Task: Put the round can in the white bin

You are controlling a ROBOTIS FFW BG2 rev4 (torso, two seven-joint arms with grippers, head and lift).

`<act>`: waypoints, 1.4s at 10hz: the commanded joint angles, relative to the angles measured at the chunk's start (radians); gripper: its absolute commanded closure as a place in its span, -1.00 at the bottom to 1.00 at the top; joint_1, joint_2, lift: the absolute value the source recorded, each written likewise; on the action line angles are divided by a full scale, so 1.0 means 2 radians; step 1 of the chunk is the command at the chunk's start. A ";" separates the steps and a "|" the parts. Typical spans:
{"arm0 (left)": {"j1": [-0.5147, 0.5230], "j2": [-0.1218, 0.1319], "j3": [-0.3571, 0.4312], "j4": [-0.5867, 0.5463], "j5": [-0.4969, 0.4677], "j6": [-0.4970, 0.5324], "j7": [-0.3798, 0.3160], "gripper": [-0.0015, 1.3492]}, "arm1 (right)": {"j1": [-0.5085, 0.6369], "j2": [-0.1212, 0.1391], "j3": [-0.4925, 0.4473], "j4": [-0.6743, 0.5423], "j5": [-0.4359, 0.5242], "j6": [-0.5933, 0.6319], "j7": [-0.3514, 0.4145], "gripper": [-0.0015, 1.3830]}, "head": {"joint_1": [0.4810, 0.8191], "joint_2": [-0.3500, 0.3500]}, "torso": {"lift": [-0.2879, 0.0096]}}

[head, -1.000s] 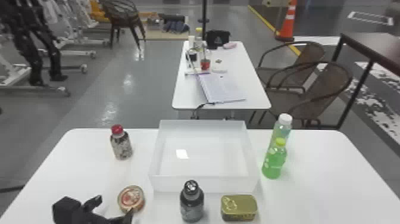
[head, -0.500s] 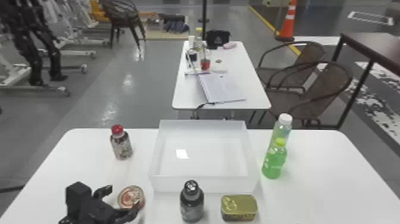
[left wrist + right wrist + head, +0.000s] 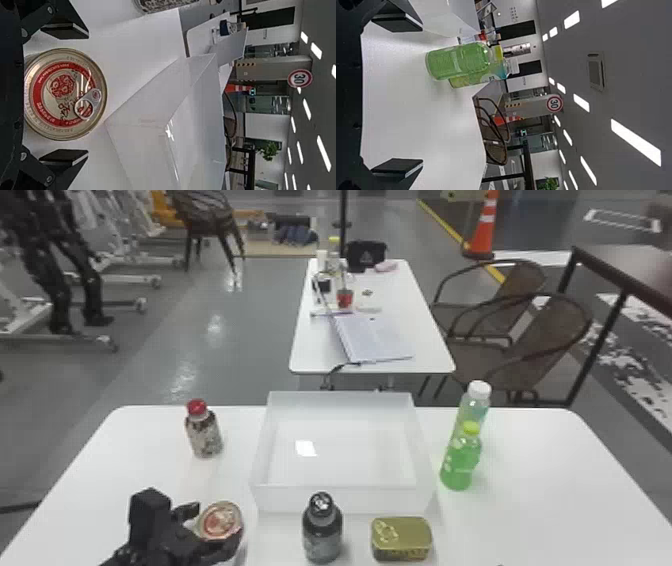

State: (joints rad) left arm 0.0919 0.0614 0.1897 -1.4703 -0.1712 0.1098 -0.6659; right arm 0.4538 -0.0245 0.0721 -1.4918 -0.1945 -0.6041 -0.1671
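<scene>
- White worktop (image 3: 525,500) in the head view: the round can (image 3: 220,521) sits between the left end effector's (image 3: 212,529) fingers, the white bin (image 3: 340,499) ahead and to its right.
- Left wrist view: parted fingers flank the round can, apparently ungripped; this looks like pre-grasp alignment, calling for closing, then lifting.
- Right wrist view: right end effector (image 3: 421,95) spread, empty, green bottle (image 3: 457,61) ahead.

bright | ceiling lights (image 3: 636,142) lit | glare in white bin (image 3: 342,498) | floor (image 3: 250,340) shines

round can (image 3: 220,519) | red-gold lid | upright | left of open-topped white bin (image 3: 285,499)
</scene>
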 commanded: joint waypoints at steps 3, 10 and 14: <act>-0.009 -0.001 -0.004 0.003 -0.016 0.022 -0.005 0.10 | -0.001 0.000 0.000 0.002 -0.003 -0.003 0.000 -0.86 | -0.60 0.00 | 0.26; 0.043 -0.003 -0.002 -0.167 -0.016 0.151 -0.011 0.12 | 0.000 0.000 0.000 0.002 -0.006 -0.005 0.000 -0.86 | -0.60 0.00 | 0.26; 0.049 -0.002 -0.013 -0.250 0.024 0.227 0.014 0.16 | 0.005 -0.001 0.000 0.001 -0.011 -0.007 0.000 -0.86 | -0.60 0.00 | 0.26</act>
State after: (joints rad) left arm 0.1956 0.0558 0.1669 -1.9620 -0.1490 0.5608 -0.6420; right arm 0.4624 -0.0260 0.0721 -1.4893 -0.2151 -0.6178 -0.1671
